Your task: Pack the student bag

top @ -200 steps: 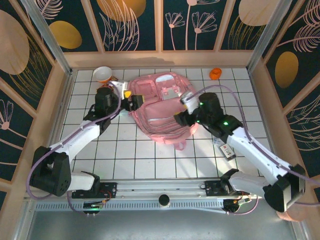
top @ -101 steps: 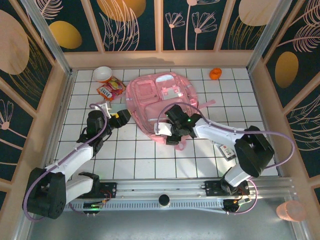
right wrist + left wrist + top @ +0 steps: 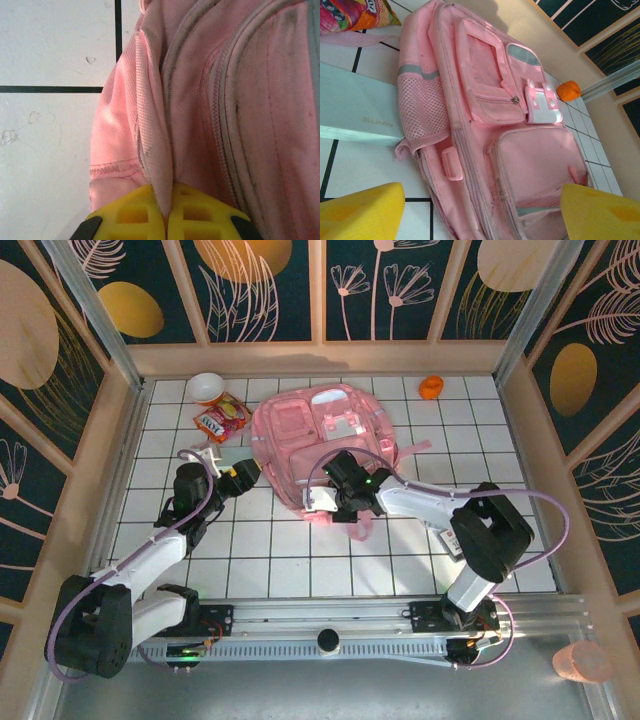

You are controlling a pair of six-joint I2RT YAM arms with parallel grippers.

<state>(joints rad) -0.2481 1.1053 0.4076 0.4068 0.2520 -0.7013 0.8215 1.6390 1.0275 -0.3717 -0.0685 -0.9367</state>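
1. The bag (image 3: 322,440) lies flat on the table (image 3: 290,560), pockets up.
2. The right gripper (image 3: 166,215) is at the bag's near edge, its fingers pinched tight on a fold of the pink fabric.
3. The left gripper (image 3: 247,474) is just left of the bag, fingers spread wide, holding nothing.
4. A snack packet (image 3: 222,420) and a bowl (image 3: 206,388) lie beyond the bag's left side; a small orange thing (image 3: 431,387) lies beyond its right.

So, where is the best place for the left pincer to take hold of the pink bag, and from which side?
Probably the mesh side pocket of the student bag, coming from the left arm's side, where the open left pincer faces it. The bag lies flat, front up, so that loose fold is likely easiest to pinch.
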